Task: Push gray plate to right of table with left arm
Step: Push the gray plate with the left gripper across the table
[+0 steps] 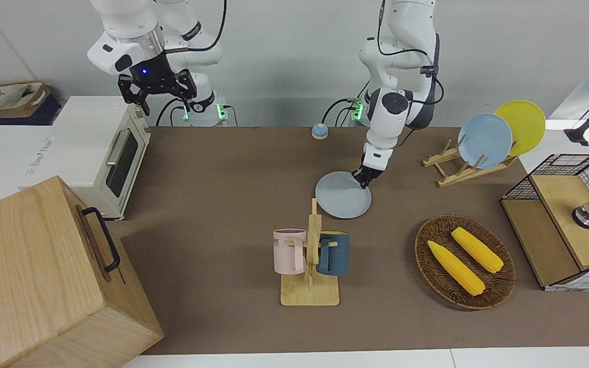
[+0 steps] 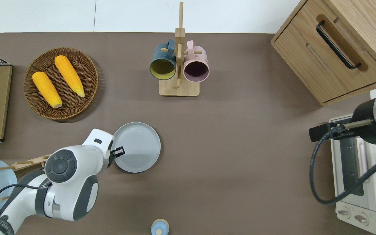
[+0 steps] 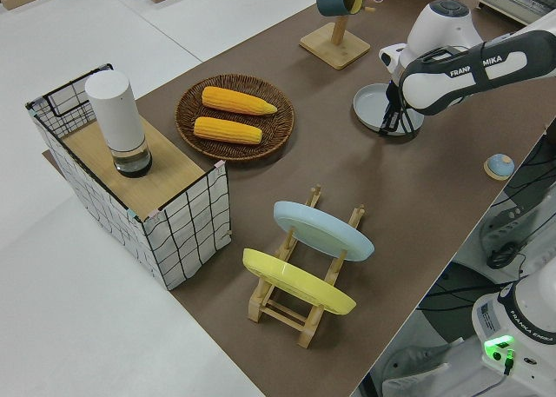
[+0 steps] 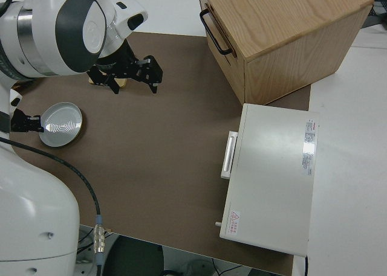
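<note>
Gray plate: yours, flat on the bench
Left gripper: jaws narrow, at its rim
Basket: two corn cobs
Right arm: parked

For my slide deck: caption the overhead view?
Left gripper against the gray plate rim on the table; right arm parked.

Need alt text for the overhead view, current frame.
The left arm's hand meets the rim of a round pale blue-grey plate on the brown table. Farther from the robots stand a wicker basket holding two corn cobs and a wooden mug rack; the right arm is parked.
</note>
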`<state>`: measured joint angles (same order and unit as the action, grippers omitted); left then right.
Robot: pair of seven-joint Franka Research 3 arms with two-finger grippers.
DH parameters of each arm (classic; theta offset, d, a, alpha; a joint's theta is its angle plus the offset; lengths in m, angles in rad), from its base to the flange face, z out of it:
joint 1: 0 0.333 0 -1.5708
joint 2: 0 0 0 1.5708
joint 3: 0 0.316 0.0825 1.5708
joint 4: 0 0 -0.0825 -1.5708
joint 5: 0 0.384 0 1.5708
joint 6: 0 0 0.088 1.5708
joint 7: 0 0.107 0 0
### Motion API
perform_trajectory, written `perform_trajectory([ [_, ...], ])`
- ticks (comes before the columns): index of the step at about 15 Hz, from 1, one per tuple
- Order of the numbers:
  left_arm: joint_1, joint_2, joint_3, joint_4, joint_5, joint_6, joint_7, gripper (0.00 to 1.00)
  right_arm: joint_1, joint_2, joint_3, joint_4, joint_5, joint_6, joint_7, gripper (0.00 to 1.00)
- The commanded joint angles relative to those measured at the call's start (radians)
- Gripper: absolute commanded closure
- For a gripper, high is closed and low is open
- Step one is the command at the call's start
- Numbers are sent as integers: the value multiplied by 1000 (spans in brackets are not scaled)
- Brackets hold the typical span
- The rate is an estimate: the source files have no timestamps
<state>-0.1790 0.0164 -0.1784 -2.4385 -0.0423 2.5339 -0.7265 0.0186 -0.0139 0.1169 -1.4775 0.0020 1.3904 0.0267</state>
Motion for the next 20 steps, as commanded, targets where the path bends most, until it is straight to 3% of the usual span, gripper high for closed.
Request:
perform_trajectory([
  [1, -13, 74, -58, 58, -5, 8, -106, 1000, -20, -3, 13, 8, 10, -14, 2, 17],
  [4, -23, 109, -111, 105, 5, 2, -227, 1000, -20, -3, 13, 8, 10, -14, 1, 17],
  [6, -54, 142, -118, 148, 7, -3, -266, 1000, -20, -3, 15, 8, 10, -14, 1, 17],
  [11, -169, 206, -115, 242, 13, -4, -416, 1000, -20, -3, 15, 8, 10, -14, 1, 17],
  [16, -264, 298, -115, 367, 130, -7, -626, 1000, -20, -3, 15, 8, 10, -14, 2, 17],
  [20, -310, 362, -115, 446, 186, -14, -711, 1000, -20, -3, 15, 8, 10, -14, 1, 17],
])
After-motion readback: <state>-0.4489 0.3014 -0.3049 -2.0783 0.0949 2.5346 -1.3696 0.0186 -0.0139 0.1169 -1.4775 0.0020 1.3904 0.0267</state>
